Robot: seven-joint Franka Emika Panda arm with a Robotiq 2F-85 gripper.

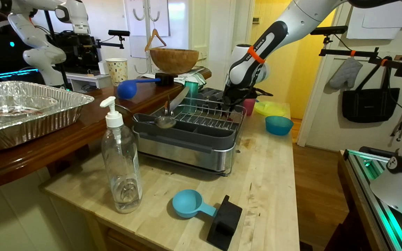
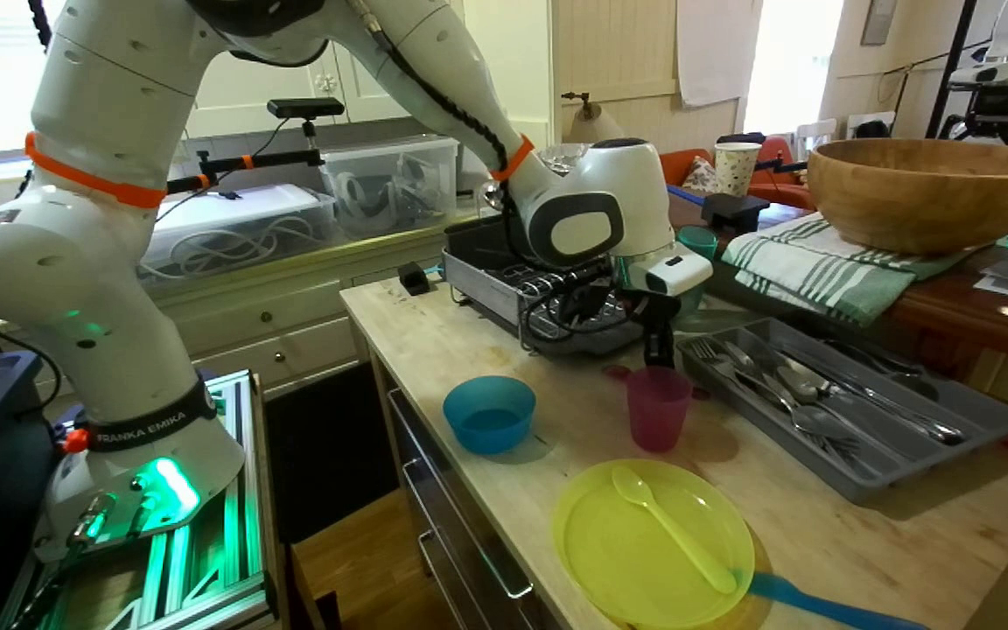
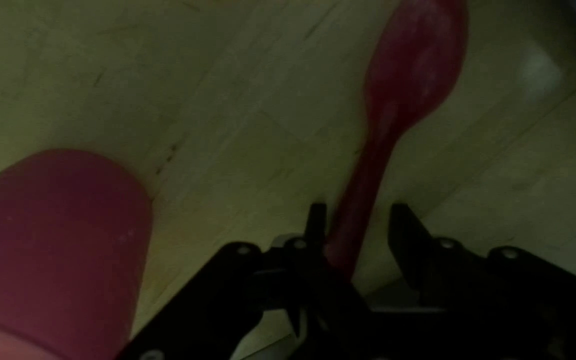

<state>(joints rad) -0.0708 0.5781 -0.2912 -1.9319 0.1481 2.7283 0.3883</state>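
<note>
A dark red spoon (image 3: 415, 65) lies on the wooden counter in the wrist view, its bowl pointing away from my gripper. My gripper (image 3: 359, 212) is open, with the spoon's handle between its fingers. The handle is nearer the left finger; whether they touch I cannot tell. The handle's end is hidden behind that finger. A pink cup (image 3: 58, 240) stands left of the gripper in the wrist view. In an exterior view the gripper (image 2: 659, 350) points down just behind the pink cup (image 2: 657, 416), and the red spoon's end (image 2: 616, 372) shows beside the cup.
A grey cutlery tray (image 2: 985, 417) with metal cutlery lies beside the gripper. A dish rack (image 2: 486, 284) stands behind it. A blue bowl (image 2: 489, 416) and a yellow plate (image 2: 583, 542) with a yellow spoon are nearby. A pump bottle (image 1: 122, 174) stands at the counter's far end.
</note>
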